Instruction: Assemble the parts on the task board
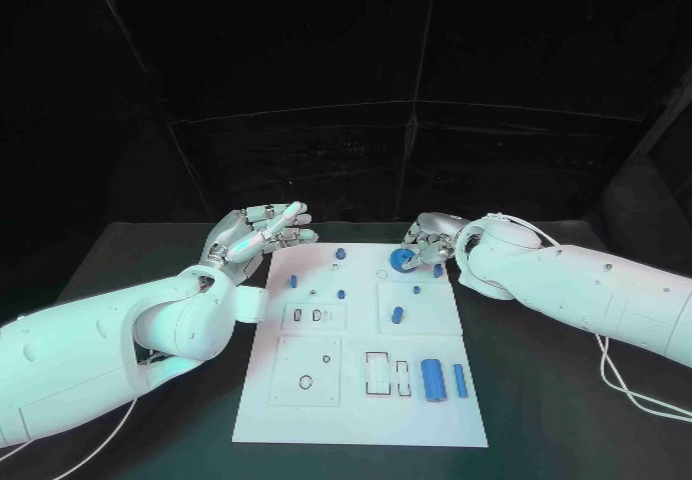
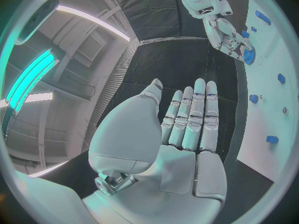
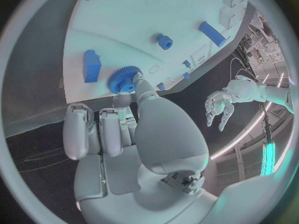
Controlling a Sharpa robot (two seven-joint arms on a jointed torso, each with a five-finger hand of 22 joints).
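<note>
No writing can be read anywhere. The white task board [image 1: 361,425] lies in the middle of the black table [image 1: 577,400], with bare table on both sides. Two long blue blocks [image 1: 433,378] lie near its near right corner. At its far edge, the right hand [image 1: 428,243] pinches a round blue toothed gear [image 1: 402,260]. The left hand [image 1: 264,236] hovers by the far left corner, fingers apart, holding nothing.

A robotics lab or test cell: a black table [image 1: 577,420] ringed by dark netted panels [image 1: 361,160], with strip lights [image 2: 93,20] on an industrial ceiling overhead
</note>
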